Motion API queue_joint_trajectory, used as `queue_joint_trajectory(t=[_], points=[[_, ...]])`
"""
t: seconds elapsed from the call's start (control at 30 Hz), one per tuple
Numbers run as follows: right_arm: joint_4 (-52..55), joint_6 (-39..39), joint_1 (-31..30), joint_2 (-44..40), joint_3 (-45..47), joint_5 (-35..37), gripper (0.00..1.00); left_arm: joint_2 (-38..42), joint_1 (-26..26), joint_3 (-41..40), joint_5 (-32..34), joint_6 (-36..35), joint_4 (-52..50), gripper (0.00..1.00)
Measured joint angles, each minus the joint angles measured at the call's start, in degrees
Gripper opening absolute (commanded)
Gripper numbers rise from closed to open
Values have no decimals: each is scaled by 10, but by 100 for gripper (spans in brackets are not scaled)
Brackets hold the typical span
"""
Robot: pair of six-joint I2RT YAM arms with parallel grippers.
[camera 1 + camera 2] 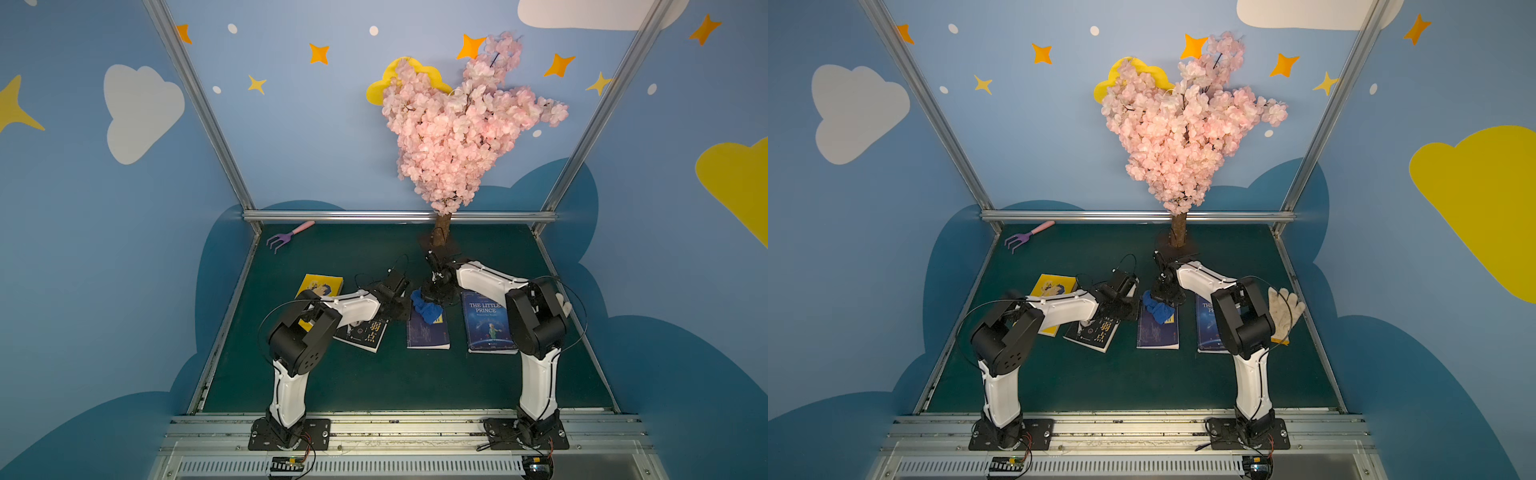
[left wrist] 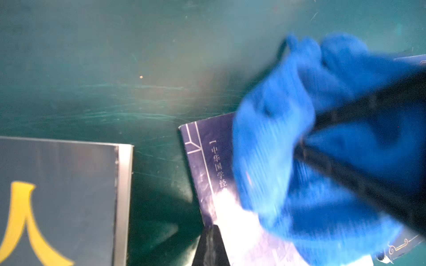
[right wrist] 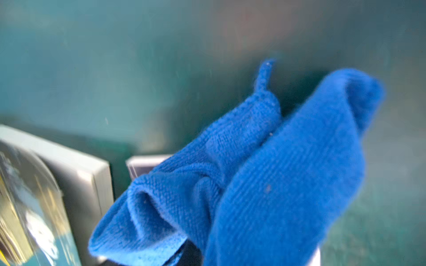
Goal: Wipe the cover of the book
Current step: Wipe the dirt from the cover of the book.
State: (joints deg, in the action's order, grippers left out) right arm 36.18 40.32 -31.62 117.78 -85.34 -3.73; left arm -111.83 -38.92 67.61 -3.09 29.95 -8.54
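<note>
The dark blue book (image 1: 428, 336) lies closed and flat on the green bench (image 1: 374, 386), cover up, about midway between the two arms. In a top view the blue cloth (image 1: 428, 309) sits bunched on the far part of this cover. One end of it reaches past the far edge of the book. The near half of the cover is bare.

The right tool (image 1: 430, 296) comes down onto the cloth from the far side and is clenched on it. In the left wrist view its two dark fingers (image 2: 368, 191) pinch a fold of the cloth directly over the cover. The cloth lies between the tool and the book, and I cannot tell whether the fingers themselves touch the cover. Cloth and fingers are blurred in that view.

The left tool (image 1: 404, 312) is clenched with nothing in it. It stands at the edge of the book on the left arm's side, toward the far end. In the left wrist view its dark tip overlaps this edge, but I cannot tell whether it presses on the book.

A black book (image 1: 368, 334) with yellow characters lies just beside the dark blue book on the left arm's side, with a narrow strip of bench between them. A yellow book (image 1: 322, 284) is further out on that side. On the opposite side lies the Little Prince book (image 1: 484, 328), partly hidden by the right arm.
</note>
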Motion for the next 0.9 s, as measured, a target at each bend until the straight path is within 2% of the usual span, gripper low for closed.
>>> queue_joint_trajectory(t=[0.13,0.27,0.4,0.5,0.63,0.9], points=[[-9,-4,-12,-10,19,16,0,0,0,0,0,0,0,4],[-85,1,-34,-64,118,30,0,0,2,-2,-4,1,3,4],[-144,25,-80,-144,238,30,0,0,4,-3,-10,3,5,4],[-158,34,-91,-170,271,25,0,0,4,-3,-11,3,5,4],[-110,29,-65,-141,217,-16,0,0,4,-4,-10,3,5,4],[-13,16,-16,7,-4,-42,0,0,5,-5,-14,3,8,3]])
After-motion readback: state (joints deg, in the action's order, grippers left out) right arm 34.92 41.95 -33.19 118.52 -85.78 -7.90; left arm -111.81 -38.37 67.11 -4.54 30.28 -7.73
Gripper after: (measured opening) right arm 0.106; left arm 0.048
